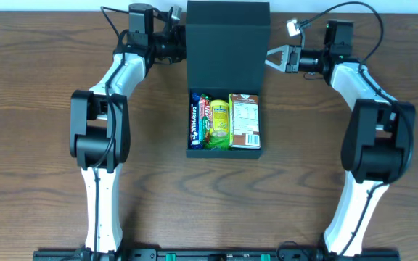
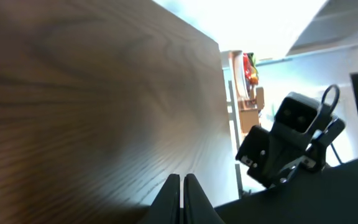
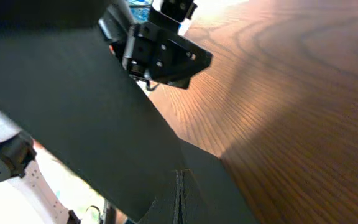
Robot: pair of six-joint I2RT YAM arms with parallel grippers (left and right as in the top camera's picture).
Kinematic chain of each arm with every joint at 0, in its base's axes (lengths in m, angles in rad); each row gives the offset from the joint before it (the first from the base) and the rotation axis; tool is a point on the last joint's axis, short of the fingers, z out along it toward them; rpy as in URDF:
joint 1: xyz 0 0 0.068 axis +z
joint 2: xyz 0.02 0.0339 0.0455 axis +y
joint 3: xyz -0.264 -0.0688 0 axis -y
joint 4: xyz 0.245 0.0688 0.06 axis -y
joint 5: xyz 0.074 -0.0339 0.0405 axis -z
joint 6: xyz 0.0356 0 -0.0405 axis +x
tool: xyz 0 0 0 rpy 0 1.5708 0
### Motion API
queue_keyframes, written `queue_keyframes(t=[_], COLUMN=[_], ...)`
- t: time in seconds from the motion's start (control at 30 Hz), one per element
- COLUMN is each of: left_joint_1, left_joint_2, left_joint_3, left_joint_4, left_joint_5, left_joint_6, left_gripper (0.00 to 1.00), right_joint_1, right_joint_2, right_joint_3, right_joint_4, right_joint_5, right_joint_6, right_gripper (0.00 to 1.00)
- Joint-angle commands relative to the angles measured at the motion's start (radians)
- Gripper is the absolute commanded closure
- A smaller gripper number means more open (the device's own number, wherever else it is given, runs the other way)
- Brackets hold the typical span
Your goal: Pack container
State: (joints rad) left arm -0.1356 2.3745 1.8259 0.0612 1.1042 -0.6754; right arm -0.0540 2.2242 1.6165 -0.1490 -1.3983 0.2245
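The dark container (image 1: 223, 151) stands at the table's back centre with its lid (image 1: 227, 36) raised behind it. Inside lie a blue bar (image 1: 194, 123), a red packet (image 1: 204, 114), a yellow packet (image 1: 220, 119) and a brown carton (image 1: 244, 119). My left gripper (image 1: 180, 45) is shut at the lid's left edge; in the left wrist view its fingers (image 2: 182, 186) are closed beside the dark lid (image 2: 303, 202). My right gripper (image 1: 269, 58) is shut at the lid's right edge; in the right wrist view its fingers (image 3: 179, 183) lie against the lid (image 3: 73, 93).
The wooden table (image 1: 42, 109) spreads to both sides and in front of the box. Each wrist view shows the other arm's gripper across the lid: the right one (image 2: 284, 143) and the left one (image 3: 160, 50). Cables hang behind both wrists.
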Motion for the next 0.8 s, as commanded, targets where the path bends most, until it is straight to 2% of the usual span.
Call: queue_keyframes(t=[0.0, 0.23, 0.47, 0.77], left_joint_1=[0.0, 0.0, 0.0, 0.0], left_joint_2=[-0.108, -0.205, -0.278, -0.312], left_joint_3=[0.023, 0.023, 0.023, 0.023], left_joint_4=[-0.004, -0.073, -0.337, -0.576], left_joint_5=[0.057, 0.095, 0.073, 0.036], left_joint_6=[0.078, 0.189, 0.416, 0.583], left_gripper=[0.95, 0.95, 0.95, 0.95], right_joint_1=[0.008, 0.01, 0.01, 0.01], right_joint_2=[-0.1, -0.153, -0.159, -0.159], right_joint_3=[0.02, 0.02, 0.02, 0.02], right_joint_4=[0.003, -0.009, -0.111, -0.325], right_joint_5=[-0.054, -0.084, -0.109, -0.029], right_joint_6=[0.006, 0.007, 0.007, 0.007], right_gripper=[0.98, 0.98, 0.98, 0.98])
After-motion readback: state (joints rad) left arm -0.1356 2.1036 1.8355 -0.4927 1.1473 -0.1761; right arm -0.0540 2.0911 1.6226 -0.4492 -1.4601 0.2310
